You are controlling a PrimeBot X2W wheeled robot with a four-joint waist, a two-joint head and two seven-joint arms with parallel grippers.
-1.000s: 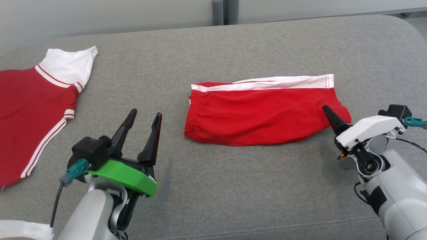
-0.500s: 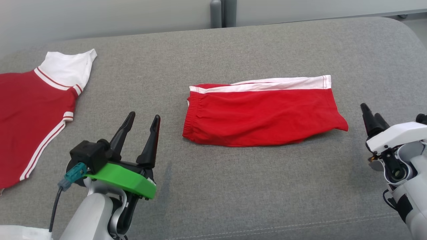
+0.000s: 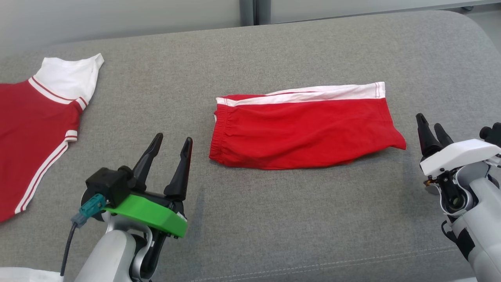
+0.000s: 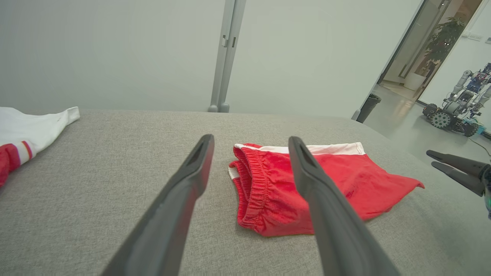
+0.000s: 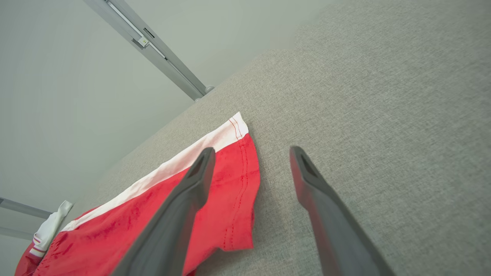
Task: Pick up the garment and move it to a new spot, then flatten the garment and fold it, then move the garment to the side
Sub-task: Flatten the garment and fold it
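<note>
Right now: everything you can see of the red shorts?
The red shorts look like soft knit cloth, folded flat into a long band lying across the grey cushion. The gathered elastic waistband is at the robot's left end, a white stripe runs along the far edge, and the near right corner juts out in a point. Light wrinkles, nothing on top. Both hands are open and clear of it: left hand off the waistband end, right hand off the right end.
</note>
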